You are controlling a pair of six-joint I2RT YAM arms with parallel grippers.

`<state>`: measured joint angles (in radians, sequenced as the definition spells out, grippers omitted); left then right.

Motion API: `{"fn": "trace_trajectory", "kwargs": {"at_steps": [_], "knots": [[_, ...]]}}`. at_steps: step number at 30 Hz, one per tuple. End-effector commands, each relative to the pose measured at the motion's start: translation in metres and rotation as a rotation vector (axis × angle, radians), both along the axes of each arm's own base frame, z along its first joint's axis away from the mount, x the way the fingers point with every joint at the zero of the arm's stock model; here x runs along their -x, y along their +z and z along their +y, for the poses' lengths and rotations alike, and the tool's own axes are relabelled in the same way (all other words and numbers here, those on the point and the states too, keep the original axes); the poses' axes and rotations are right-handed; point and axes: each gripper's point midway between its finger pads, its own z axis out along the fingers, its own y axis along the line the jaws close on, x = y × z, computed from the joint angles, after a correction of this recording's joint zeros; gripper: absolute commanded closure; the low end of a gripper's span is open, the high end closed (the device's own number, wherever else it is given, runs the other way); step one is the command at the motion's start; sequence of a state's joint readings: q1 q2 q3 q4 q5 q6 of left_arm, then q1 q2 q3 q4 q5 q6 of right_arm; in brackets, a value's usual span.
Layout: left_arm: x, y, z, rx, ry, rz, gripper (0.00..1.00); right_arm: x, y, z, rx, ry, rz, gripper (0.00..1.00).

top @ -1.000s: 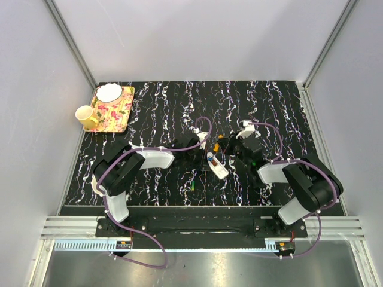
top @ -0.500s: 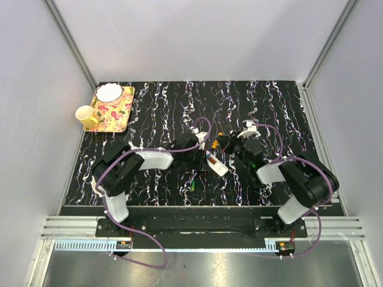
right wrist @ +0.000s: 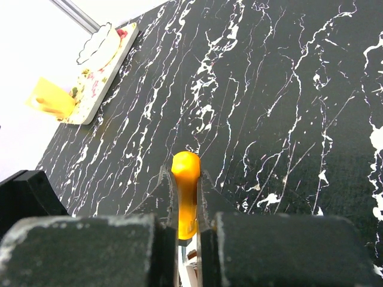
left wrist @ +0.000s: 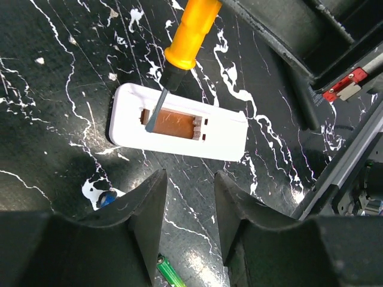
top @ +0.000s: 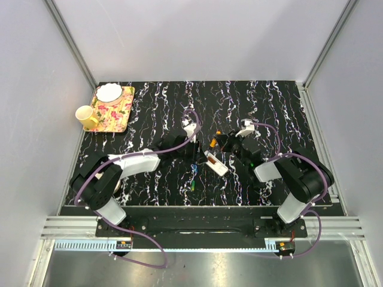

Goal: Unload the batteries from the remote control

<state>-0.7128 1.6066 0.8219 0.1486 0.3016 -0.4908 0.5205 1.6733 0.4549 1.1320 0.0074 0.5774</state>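
The right arm's fingers (right wrist: 206,206) pinch an orange-handled screwdriver (left wrist: 191,30), its blade set in the white remote's (left wrist: 221,134) open battery bay, seemingly to lever cells out; the left arm's fingers (left wrist: 146,209) hover spread above; a blue battery (left wrist: 106,198) and a green battery (left wrist: 169,274) lie near the remote on the tabletop (left wrist: 54,72).

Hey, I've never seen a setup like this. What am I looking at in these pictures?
Two robot arms are bolted to a black marbled table. One picture looks down from overhead; the other two come from a camera on each wrist. The right gripper is shut on an orange screwdriver, its tip in the open bay of a white remote. The left gripper hovers open above it, holding nothing. A blue battery and a green battery lie loose nearby. At the far left sits a flowered tray with a yellow mug on it.
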Motion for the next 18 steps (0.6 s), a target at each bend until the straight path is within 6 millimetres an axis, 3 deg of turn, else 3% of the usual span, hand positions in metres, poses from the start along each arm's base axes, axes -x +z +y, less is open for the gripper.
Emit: {"fn": "trace_trajectory", "kwargs": {"at_steps": [1,10,12,16,17,18], "knots": [[-0.008,0.008,0.006,0.009,0.027,-0.054,0.57,-0.007,0.029,0.011,-0.024,0.019,-0.085,1.0],[-0.01,-0.001,0.015,-0.03,0.043,-0.054,0.51,-0.003,0.048,0.005,-0.002,0.009,-0.123,1.0],[-0.013,-0.002,0.027,-0.054,0.083,-0.063,0.48,-0.001,0.05,0.003,0.024,0.007,-0.127,1.0],[-0.023,0.009,0.068,-0.146,0.271,-0.106,0.5,0.003,0.068,-0.004,0.046,-0.003,-0.152,1.0],[-0.023,0.002,0.1,-0.272,0.385,-0.09,0.53,0.004,0.066,-0.005,0.06,-0.002,-0.149,1.0],[-0.026,0.007,0.112,-0.315,0.449,-0.086,0.64,0.005,0.067,-0.006,0.063,-0.004,-0.15,1.0]]}}
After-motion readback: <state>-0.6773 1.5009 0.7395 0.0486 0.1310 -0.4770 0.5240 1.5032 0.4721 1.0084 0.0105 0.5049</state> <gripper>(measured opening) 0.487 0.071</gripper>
